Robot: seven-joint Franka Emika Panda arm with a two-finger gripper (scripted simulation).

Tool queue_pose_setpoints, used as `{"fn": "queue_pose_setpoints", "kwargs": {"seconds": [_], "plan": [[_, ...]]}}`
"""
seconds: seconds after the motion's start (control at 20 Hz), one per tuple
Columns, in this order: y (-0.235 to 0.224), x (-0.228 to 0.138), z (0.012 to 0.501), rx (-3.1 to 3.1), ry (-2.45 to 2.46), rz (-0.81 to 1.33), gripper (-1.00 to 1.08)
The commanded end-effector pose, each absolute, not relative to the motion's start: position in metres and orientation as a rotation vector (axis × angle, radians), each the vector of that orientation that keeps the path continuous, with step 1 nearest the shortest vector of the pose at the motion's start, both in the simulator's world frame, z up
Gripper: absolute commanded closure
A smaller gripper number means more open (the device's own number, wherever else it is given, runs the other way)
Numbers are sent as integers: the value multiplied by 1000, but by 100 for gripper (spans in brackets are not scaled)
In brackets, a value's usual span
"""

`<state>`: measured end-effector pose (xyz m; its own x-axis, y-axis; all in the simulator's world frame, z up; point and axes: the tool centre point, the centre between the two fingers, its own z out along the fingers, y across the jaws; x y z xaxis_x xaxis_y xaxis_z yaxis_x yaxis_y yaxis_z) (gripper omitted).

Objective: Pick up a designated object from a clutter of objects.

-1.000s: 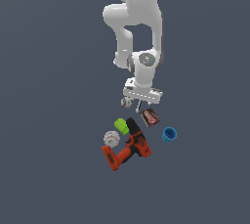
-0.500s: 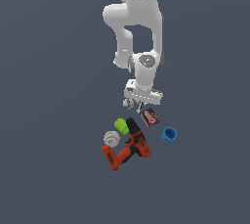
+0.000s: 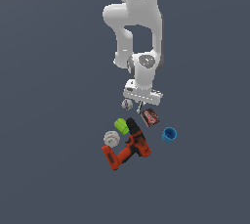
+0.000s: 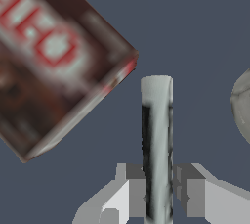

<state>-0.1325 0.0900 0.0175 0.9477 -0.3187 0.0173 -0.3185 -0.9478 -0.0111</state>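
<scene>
Background of the simulated scene: a single flat, matte slate-blue ground plane [image 3: 53, 71] filling both the exterior and wrist views on every side of the hand, uniformly and softly lit, with only faint shading and no visible seam between floor and backdrop

Grey floor [image 3: 49, 169] under drill [image 3: 126, 148], cup [image 3: 169, 134], box [image 3: 149, 117]

A flat slate-blue ground [image 3: 44, 179] (uniform in tone) spans the exterior view; the wrist view shows the same.
</scene>
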Motion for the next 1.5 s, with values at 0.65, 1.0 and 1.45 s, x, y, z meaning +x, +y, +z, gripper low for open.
{"fn": "queue_pose_setpoints", "kwargs": {"seconds": [0.65, 1.0, 1.45], "plan": [[55, -113, 63, -3093, 507, -27, 108], [18, -91, 113, -3092, 507, -23, 108], [-36, -60, 185, -3091, 507, -18, 108]]}}
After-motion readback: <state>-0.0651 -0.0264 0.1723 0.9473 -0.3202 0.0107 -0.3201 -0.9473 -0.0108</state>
